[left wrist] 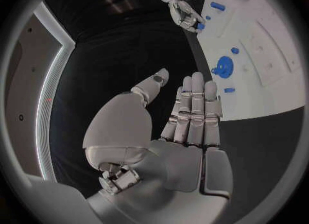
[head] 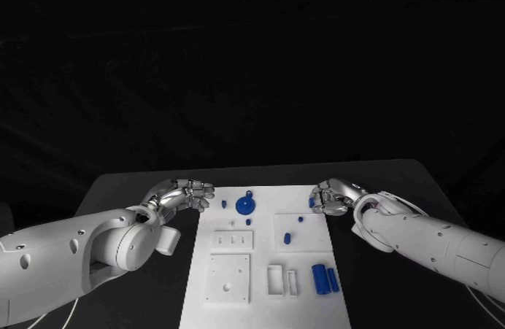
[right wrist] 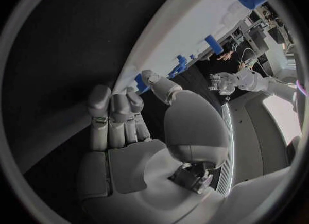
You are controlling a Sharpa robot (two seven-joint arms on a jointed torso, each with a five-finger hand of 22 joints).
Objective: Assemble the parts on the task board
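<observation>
Little appears assembled — blue parts [head: 320,278] lie loose on the task board [head: 263,300], flanked by the empty, open left hand [head: 181,195] and the right hand [head: 331,196], whose grip cannot be told.

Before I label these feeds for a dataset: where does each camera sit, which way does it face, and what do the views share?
Head view: on the robot's head, looking down at the task board; both arms enter, left hand and right hand at the board's far corners.
Left wrist view: behind the left hand, facing across the table to the board and the right hand.
Right wrist view: behind the right hand, facing along the board's edge toward the left hand.
Shared: all three show the board, its blue parts and both hands.
</observation>
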